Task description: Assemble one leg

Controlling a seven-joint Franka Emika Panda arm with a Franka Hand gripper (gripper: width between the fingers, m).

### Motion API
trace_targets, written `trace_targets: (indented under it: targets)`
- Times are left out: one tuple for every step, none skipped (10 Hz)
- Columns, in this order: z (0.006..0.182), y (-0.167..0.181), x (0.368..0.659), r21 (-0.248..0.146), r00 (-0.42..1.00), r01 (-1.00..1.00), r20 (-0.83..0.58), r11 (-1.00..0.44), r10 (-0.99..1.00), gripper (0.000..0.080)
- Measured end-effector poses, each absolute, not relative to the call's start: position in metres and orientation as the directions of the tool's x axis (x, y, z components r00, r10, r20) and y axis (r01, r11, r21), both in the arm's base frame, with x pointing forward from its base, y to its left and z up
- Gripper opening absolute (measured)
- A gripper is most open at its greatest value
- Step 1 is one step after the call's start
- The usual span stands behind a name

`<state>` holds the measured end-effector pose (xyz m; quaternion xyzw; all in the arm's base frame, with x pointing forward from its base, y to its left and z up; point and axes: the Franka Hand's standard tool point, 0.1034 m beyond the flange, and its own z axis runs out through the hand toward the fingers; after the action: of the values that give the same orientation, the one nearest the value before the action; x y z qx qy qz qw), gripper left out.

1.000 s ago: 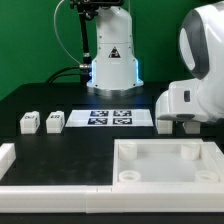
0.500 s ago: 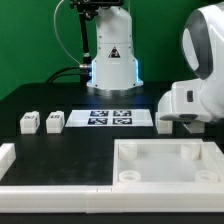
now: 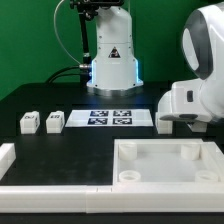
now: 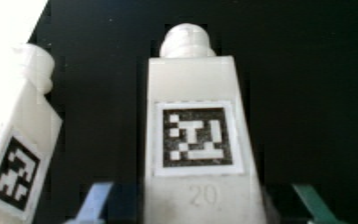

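On the exterior view's left, a small white block (image 3: 28, 122) and its twin (image 3: 55, 121) stand side by side on the dark tabletop (image 3: 40, 100). To their right lies the marker board (image 3: 110, 118) with the arm's base (image 3: 112, 55) behind it, and farther right the arm's white wrist (image 3: 188, 100) hangs low behind the large white tray-like piece (image 3: 165, 165). In the wrist view, the end effector (image 4: 197, 205) has its blue and green fingertips (image 4: 98, 200) closed on the leg (image 4: 199, 120), which sits between them with its marker facing the camera, and a second leg (image 4: 25, 150) stands just beside it.
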<state>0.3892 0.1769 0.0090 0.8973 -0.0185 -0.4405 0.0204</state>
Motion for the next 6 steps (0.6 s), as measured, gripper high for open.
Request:
trace_targets:
  targets:
    - [0.009,0.177,0.389,0.053,0.611,-0.015,-0.79,-0.998,-0.051,0.029]
    - [0.012,0.175,0.392,0.045,0.61,-0.006,-0.791,-0.999,-0.039,0.029]
    - [0.037,0.168,0.414,0.013,0.622,0.017,-0.783,-1.0,0.0,0.029]
    - [0.066,0.162,0.434,0.008,0.667,0.022,-0.745,-1.0,0.009,0.029]
    - [0.09,0.16,0.441,0.01,0.698,0.025,-0.716,-1.0,0.01,0.0291]
    - [0.11,0.157,0.439,0.016,0.688,0.032,-0.726,-0.999,0.011,0.0291]
